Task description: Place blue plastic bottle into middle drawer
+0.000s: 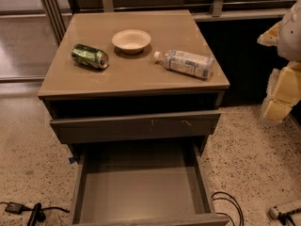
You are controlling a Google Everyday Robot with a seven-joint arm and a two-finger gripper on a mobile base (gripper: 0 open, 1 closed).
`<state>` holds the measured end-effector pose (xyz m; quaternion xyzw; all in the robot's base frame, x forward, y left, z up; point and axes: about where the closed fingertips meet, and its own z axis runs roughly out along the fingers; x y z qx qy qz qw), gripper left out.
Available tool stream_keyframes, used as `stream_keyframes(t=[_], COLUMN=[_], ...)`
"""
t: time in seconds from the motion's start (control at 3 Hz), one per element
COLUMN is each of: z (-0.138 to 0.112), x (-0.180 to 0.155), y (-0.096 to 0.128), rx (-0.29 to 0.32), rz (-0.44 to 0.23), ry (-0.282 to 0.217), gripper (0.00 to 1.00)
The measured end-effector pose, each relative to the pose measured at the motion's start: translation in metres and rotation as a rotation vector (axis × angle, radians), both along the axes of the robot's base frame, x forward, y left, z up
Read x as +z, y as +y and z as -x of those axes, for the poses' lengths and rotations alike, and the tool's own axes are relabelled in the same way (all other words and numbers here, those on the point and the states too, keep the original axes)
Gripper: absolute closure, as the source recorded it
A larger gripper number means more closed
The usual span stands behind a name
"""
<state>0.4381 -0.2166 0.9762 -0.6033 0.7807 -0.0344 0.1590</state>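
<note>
The blue plastic bottle (185, 63) lies on its side on the right part of the cabinet top (136, 76), white cap pointing left. The middle drawer (141, 189) is pulled wide open below, a grey box with a bare flat floor. My gripper (281, 95), pale yellow and white, hangs at the right edge of the view, to the right of the cabinet and apart from the bottle, holding nothing.
A dented green can (90, 56) lies at the left of the top, and a white bowl (131, 40) stands behind the middle. The drawer with the scratched front (136, 126) is slightly out above the open one. Cables (229, 205) and a plug (28, 212) lie on the speckled floor.
</note>
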Motion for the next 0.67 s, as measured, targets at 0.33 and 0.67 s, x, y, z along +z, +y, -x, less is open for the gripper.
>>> stream_keyframes(t=[0.33, 0.67], z=[0.000, -0.023], x=[0.000, 0.005], y=[0.000, 0.006], rx=[0.000, 0.046], rz=[0.000, 0.007], ry=[0.000, -0.051], gripper=[0.00, 0.00])
